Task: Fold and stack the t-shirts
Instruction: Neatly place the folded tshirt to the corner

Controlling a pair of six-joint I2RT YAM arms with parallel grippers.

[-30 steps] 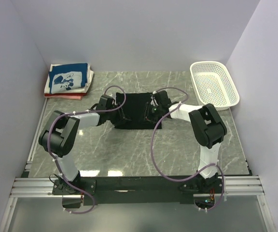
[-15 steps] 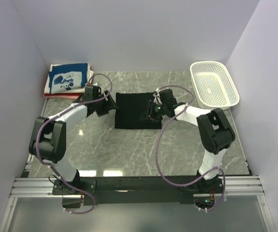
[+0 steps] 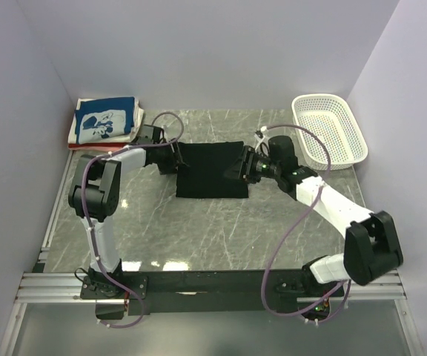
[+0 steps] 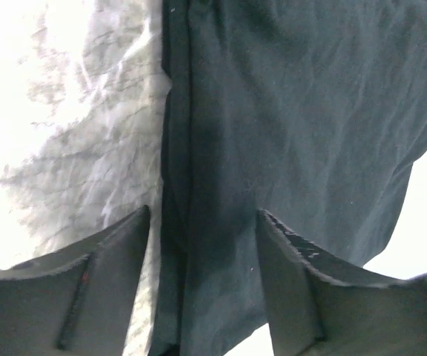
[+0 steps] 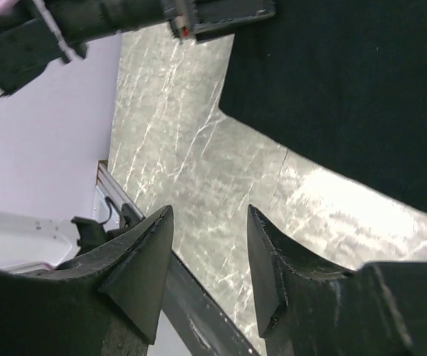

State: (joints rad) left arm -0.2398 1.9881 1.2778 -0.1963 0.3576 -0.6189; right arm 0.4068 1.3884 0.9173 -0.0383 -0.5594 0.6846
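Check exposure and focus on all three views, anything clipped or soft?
Left wrist: table clipped to white upper left and lower right, black t-shirt lifted to grey-blue, folds readable. Right wrist: glare patch on the marble beside the shirt, shirt crushed to flat black. Top external: even light, sharp, two small bright reflections at the table's near edge.
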